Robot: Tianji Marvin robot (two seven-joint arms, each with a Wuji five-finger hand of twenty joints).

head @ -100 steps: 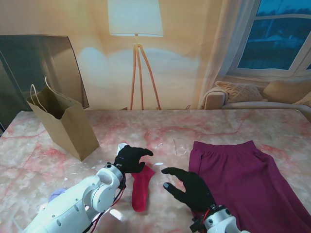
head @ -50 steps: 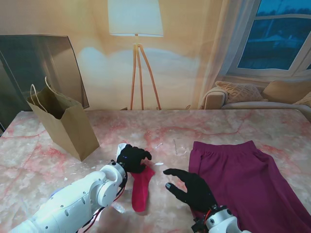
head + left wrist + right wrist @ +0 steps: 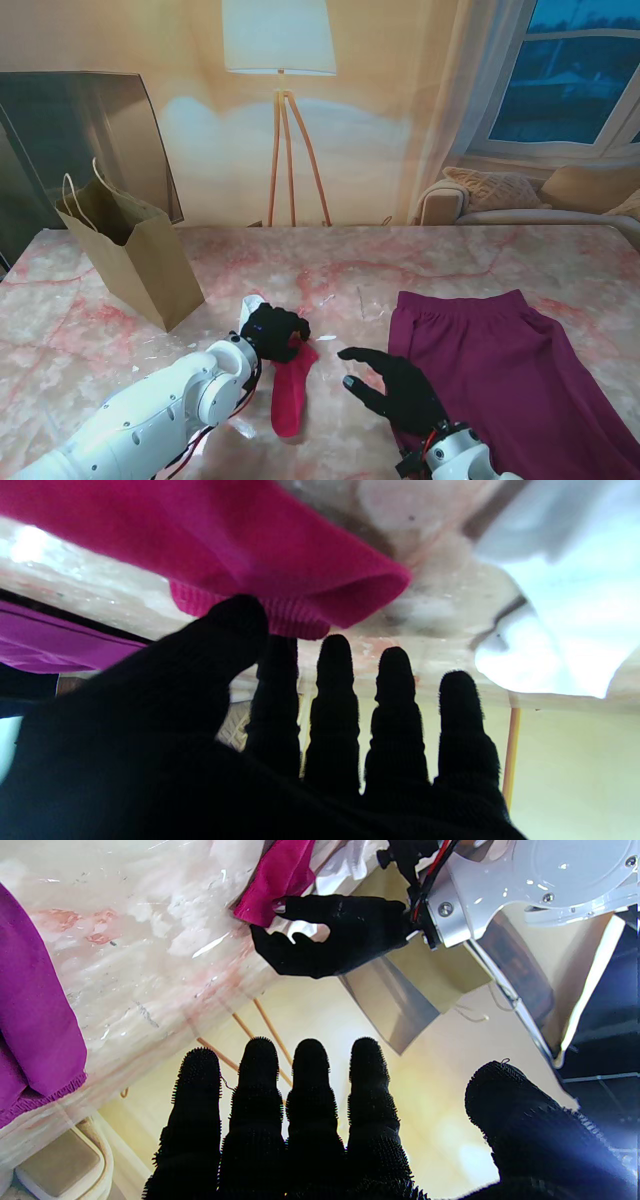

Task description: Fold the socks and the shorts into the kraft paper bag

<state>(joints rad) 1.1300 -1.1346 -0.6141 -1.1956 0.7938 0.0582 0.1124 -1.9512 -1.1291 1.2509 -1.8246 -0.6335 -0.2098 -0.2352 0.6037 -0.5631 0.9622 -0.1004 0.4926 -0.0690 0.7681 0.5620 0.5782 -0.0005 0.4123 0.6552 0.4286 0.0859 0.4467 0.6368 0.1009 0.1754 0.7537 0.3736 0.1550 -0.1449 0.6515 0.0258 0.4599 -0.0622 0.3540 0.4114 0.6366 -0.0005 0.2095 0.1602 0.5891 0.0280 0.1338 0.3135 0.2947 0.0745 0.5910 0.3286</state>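
Note:
A pink sock lies lengthwise on the marble table, its ribbed cuff at the far end. My left hand is curled over that cuff, thumb and index finger not yet pinching it; the right wrist view shows the left hand still part open there. A white sock pokes out just beyond it, seen close as the white sock. The magenta shorts lie flat on the right. My right hand hovers open by their left edge. The kraft paper bag stands upright and open at the far left.
A dark panel leans behind the bag. Bare marble stretches between the bag and the shorts. The table's far edge runs in front of a backdrop with a floor lamp and sofa.
My left hand has come down, still part open, over the pink sock's cuff. The right hand has drifted slightly nearer to me, still open.

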